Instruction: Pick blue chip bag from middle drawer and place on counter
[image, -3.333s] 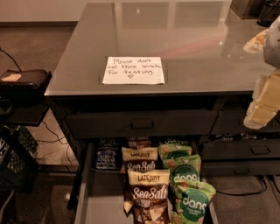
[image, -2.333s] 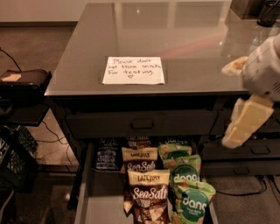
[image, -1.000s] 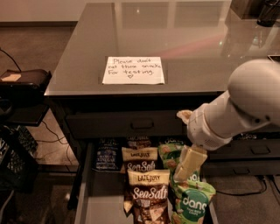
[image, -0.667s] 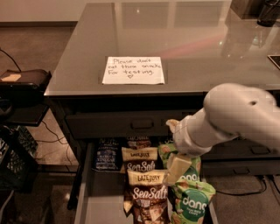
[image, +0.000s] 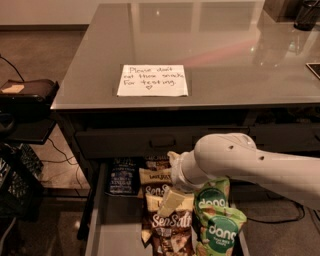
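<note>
The dark, crinkly blue chip bag (image: 122, 175) lies flat at the back left of the open metal middle drawer (image: 116, 231), under the glossy grey bench (image: 227, 52). The cream hand (image: 171, 179) hangs spread wide, holding nothing, over the brown Sea Salt bags (image: 169, 222) just beside it.

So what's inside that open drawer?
In the middle drawer: a blue chip bag at the back-left, brown Sea Salt bags, green dang bags. The robot's hand hovers over them, its arm hiding some bags.
</note>
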